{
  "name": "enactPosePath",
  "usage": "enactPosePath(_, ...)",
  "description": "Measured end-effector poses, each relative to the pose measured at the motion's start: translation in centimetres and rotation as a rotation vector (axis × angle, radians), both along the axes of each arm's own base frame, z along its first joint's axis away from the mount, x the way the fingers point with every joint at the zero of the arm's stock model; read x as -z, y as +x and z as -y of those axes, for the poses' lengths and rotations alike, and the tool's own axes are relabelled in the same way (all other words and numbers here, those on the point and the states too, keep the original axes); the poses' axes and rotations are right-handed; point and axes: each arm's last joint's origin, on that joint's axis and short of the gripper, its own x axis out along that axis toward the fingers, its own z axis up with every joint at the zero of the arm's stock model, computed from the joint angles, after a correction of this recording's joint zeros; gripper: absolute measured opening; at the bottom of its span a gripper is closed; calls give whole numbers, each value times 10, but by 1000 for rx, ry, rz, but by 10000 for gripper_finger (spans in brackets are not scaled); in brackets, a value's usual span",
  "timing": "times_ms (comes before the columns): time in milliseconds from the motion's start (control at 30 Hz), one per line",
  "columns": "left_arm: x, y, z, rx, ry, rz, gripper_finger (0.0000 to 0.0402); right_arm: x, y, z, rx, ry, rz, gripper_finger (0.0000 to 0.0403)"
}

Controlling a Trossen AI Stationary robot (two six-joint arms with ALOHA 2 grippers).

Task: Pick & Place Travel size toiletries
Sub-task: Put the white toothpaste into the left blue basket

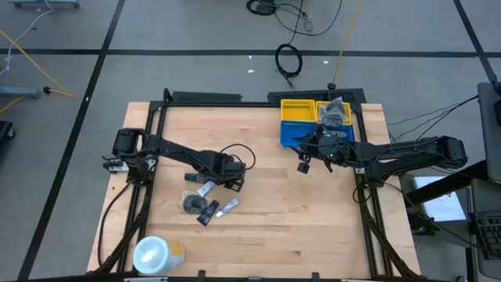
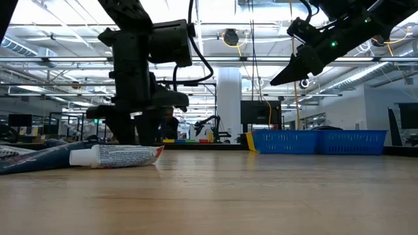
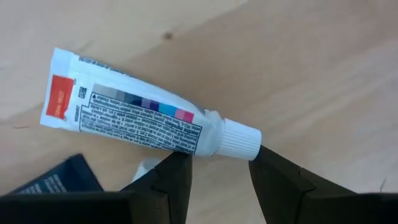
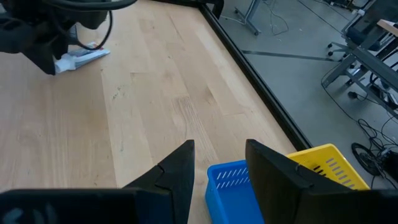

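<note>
On a pale wooden table framed by dark rails, in a wide hall of grey floor marked with dark lines, bright ceiling lights and distant workstations in the low view. At the table's far edge, right of centre: yellow baskets with blue baskets just in front of them; cables on the floor beyond. At the near left corner: a large white-and-yellow roll, well apart from the rest. Broad bare wood across the centre and the near right; free air beneath the raised right arm.

Left of centre: travel size toiletries in a loose cluster, including a dark round flat piece, a dark navy tube and a small white tube. Left gripper lowered over a white tube lying flat, fingers spread to either side of its neck and white cap, not visibly clamped. On that tube: an orange patch, a strip of colour squares and dense small print, too fine to read.

Right gripper held high near the blue baskets, fingers parted, nothing between them.
</note>
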Motion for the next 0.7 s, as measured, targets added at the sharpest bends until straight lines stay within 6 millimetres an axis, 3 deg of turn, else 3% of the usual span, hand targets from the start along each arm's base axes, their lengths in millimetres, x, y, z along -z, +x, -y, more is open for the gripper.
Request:
enactPosePath(500, -2, -14, -9, -2, 19, -131, 157, 0, 0, 0, 0, 1, -1, 134)
enactPosePath(700, -13, -12, -10, 280, 49, -84, 157, 0, 0, 0, -1, 1, -2, 134)
